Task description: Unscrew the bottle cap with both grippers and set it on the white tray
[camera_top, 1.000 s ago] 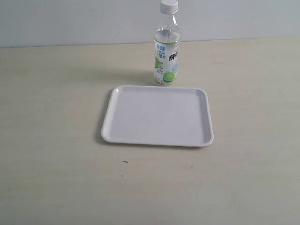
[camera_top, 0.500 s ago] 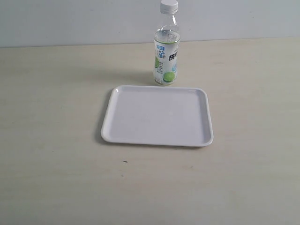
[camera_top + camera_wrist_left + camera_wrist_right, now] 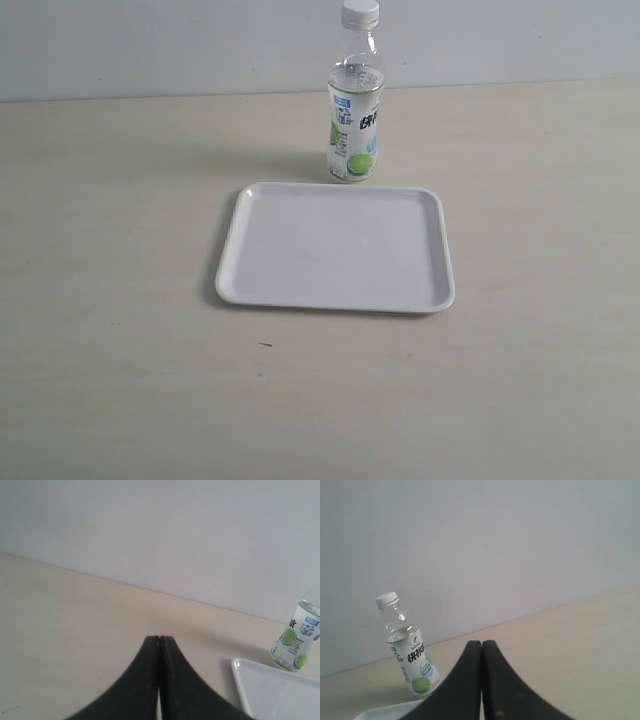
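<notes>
I find the bottle [image 3: 296, 647] cut by the frame edge in the left wrist view, its upper part blurred. Only one corner of the white tray [image 3: 272, 692] shows there. In the right wrist view the white tray is a sliver at the frame edge, partly behind the right gripper [image 3: 481, 645]. In the exterior view, the label [image 3: 355, 135] print is too small for me to read.

Clear bottle [image 3: 354, 120] stands upright just behind white tray [image 3: 335, 250], lime on label. Small white bottle cap [image 3: 360, 13] sits on top. Tray lies flat. Left gripper [image 3: 159, 639], right gripper [image 3: 481, 642]: black jaws pressed together.
</notes>
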### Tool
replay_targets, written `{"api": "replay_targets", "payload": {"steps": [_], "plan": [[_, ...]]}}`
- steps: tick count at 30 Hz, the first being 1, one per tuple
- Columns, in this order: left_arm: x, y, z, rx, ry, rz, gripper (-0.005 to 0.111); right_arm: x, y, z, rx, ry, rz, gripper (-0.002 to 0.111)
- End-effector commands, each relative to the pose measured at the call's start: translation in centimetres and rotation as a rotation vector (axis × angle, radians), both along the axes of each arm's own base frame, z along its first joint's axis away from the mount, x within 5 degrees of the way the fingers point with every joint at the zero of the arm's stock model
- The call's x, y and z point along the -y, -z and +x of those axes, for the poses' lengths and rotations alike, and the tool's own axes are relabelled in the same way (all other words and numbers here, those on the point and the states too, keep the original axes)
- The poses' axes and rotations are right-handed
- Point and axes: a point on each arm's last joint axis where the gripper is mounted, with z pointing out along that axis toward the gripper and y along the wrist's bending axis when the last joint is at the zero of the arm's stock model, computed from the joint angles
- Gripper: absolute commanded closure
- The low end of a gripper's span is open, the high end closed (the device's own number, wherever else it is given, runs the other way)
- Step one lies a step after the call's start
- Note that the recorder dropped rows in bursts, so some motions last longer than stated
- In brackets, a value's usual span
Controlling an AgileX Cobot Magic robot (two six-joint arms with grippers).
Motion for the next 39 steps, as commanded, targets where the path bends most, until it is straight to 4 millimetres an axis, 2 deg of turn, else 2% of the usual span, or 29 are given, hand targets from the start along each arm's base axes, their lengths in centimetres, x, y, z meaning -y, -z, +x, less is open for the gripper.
{"api": "replay_targets", "payload": {"steps": [1,10,19,21,26,34,36,39], "plan": [[0.0,-0.4,0.0,0.044,0.006,-0.008,0.107,0.0,0.1,0.0,0.004,0.004,-0.001,0.108],[0.0,-0.2,-0.1,0.013,0.006,-0.014,0.107,0.0,0.1,0.0,0.004,0.004,-0.001,0.108],[0.1,-0.7,0.0,0.066,0.008,-0.047,0.107,0.0,0.1,0.0,0.004,0.004,-0.001,0.108],[0.1,-0.9,0.0,0.097,0.008,-0.049,0.107,0.0,0.1,0.0,0.004,0.004,-0.001,0.108],[0.0,-2.9,-0.1,0.301,0.011,-0.077,0.107,0.0,0.1,0.0,0.004,0.004,-0.001,0.108],[0.8,-2.7,3.1,0.209,0.071,-0.052,0.107,0.0,0.1,0.0,0.004,0.004,-0.001,0.108],[1.3,-3.7,4.4,0.186,0.114,-0.048,0.107,0.0,0.1,0.0,0.004,0.004,-0.001,0.108],[2.1,-5.8,7.5,0.100,0.182,0.006,0.107,0.0,0.1,0.0,0.004,0.004,-0.001,0.108]]}}
